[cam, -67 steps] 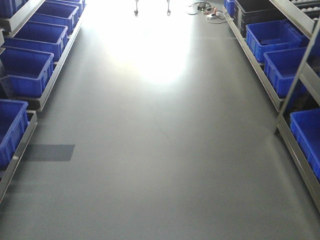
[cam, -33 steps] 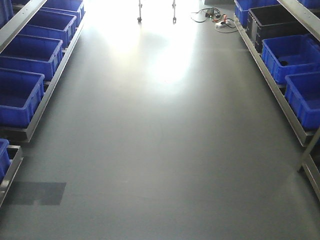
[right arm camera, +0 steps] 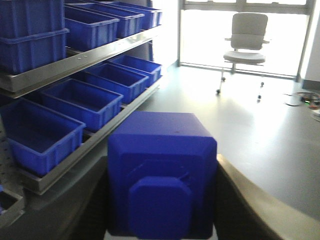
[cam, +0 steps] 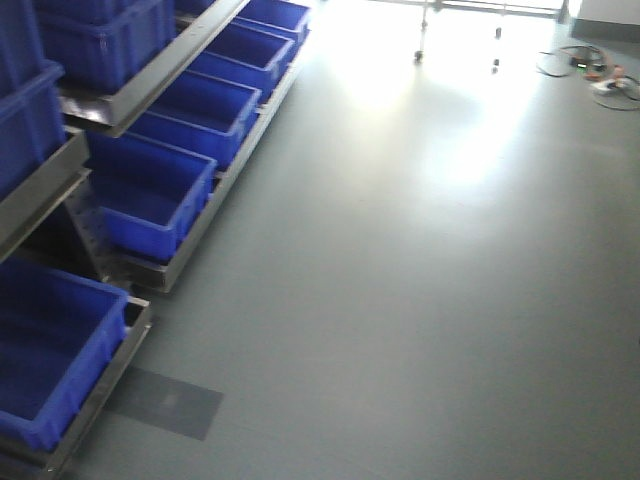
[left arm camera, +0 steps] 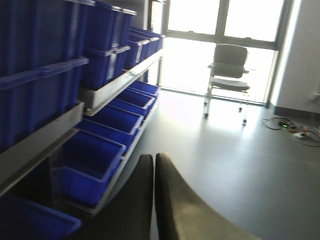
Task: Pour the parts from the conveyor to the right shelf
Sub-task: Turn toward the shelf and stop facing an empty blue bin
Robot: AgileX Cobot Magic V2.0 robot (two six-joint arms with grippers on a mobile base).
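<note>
View now leftward onto tub rack (cam: 165, 75); right fingers (right arm camera: 237, 207) around blue part (right arm camera: 162, 170), left fingers (left arm camera: 172, 200) together.

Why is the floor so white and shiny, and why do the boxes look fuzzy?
Front view: bright light glares off the floor, washing it white. Left wrist view: bright windows blow out; the near tubs smear with blur. Right wrist view: the blue block up close looks soft.

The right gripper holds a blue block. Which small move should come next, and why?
Probably bring the right gripper toward the nearest blue tub on the shelf: the block is clamped between its fingers, and the tubs stand off to one side, not under it.
</note>
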